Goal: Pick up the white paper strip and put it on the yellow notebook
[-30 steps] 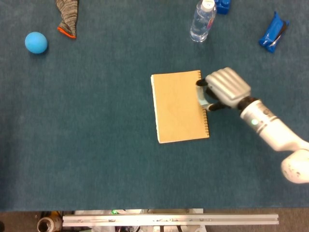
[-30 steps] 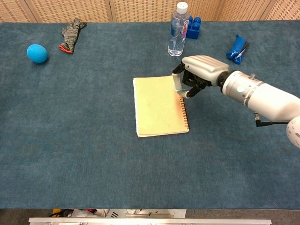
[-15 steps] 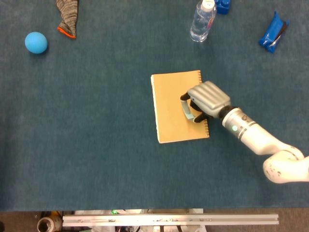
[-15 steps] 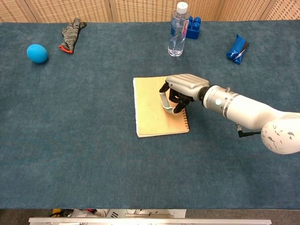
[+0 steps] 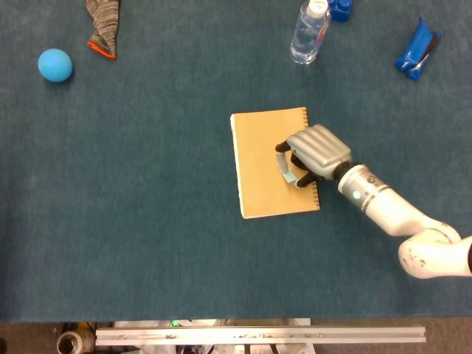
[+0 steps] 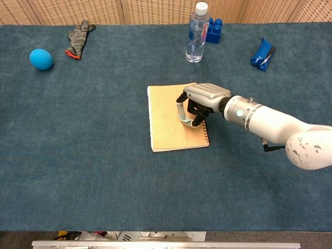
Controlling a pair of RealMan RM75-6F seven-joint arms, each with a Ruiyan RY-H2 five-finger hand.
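Note:
The yellow spiral notebook (image 5: 265, 166) (image 6: 168, 119) lies flat near the table's middle. My right hand (image 5: 313, 151) (image 6: 202, 98) hovers low over its right half, near the spiral edge. Its curled fingers pinch the white paper strip (image 5: 283, 164) (image 6: 182, 115), which hangs down onto the notebook cover. My left hand shows in neither view.
A clear water bottle (image 5: 308, 31) (image 6: 196, 32) stands behind the notebook, with a blue block (image 6: 213, 30) beside it. A blue packet (image 5: 417, 50) (image 6: 262, 53) lies far right. A blue ball (image 5: 55, 65) (image 6: 41, 58) and a grey knitted glove lie far left.
My right hand carried the strip leftward from beside the spiral edge to over the notebook's right half, and lowered. In the last half second it barely moved.

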